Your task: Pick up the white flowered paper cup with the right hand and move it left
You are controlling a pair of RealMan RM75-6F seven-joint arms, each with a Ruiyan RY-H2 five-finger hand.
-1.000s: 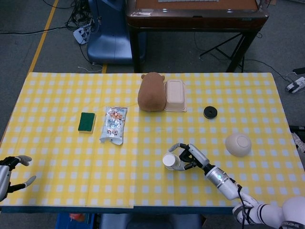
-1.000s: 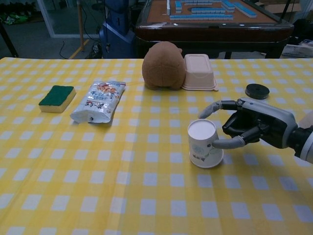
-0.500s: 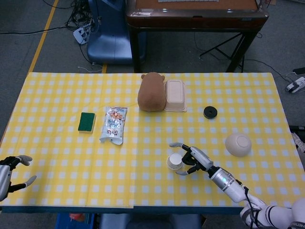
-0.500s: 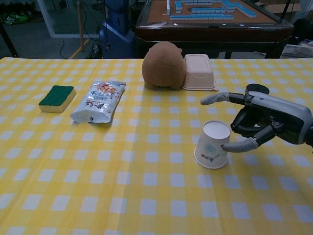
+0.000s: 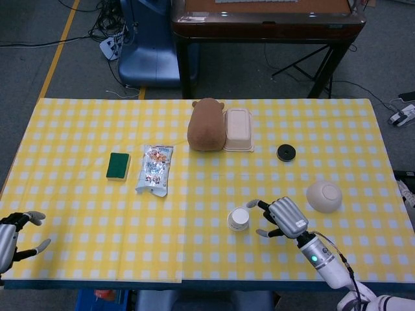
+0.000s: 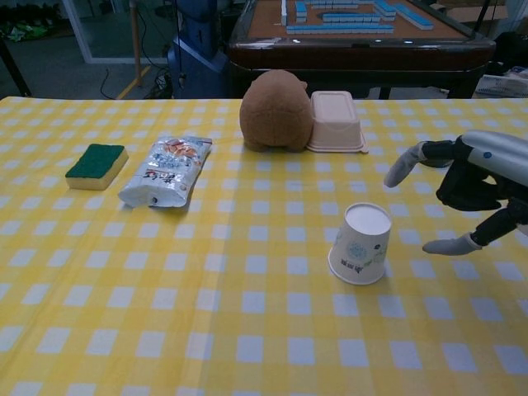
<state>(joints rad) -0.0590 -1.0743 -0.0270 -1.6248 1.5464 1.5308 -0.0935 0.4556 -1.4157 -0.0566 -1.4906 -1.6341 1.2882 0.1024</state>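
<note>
The white flowered paper cup (image 5: 238, 219) (image 6: 361, 244) stands upside down on the yellow checked tablecloth, near the front edge and right of centre. My right hand (image 5: 283, 218) (image 6: 477, 184) hovers just to the cup's right with its fingers spread, a clear gap between it and the cup, holding nothing. My left hand (image 5: 11, 234) hovers over the table's front left corner, fingers apart and empty; the chest view does not show it.
A brown plush toy (image 5: 206, 124) and a beige lunch box (image 5: 238, 129) sit at the back centre. A snack bag (image 5: 154, 168) and a green sponge (image 5: 118, 165) lie to the left. A black lid (image 5: 286, 152) and a beige bowl (image 5: 323, 196) are on the right.
My right hand has let go of the cup and drawn away to the right. The cup, tilted in the grip before, now stands free on the cloth. The left hand stayed put.
</note>
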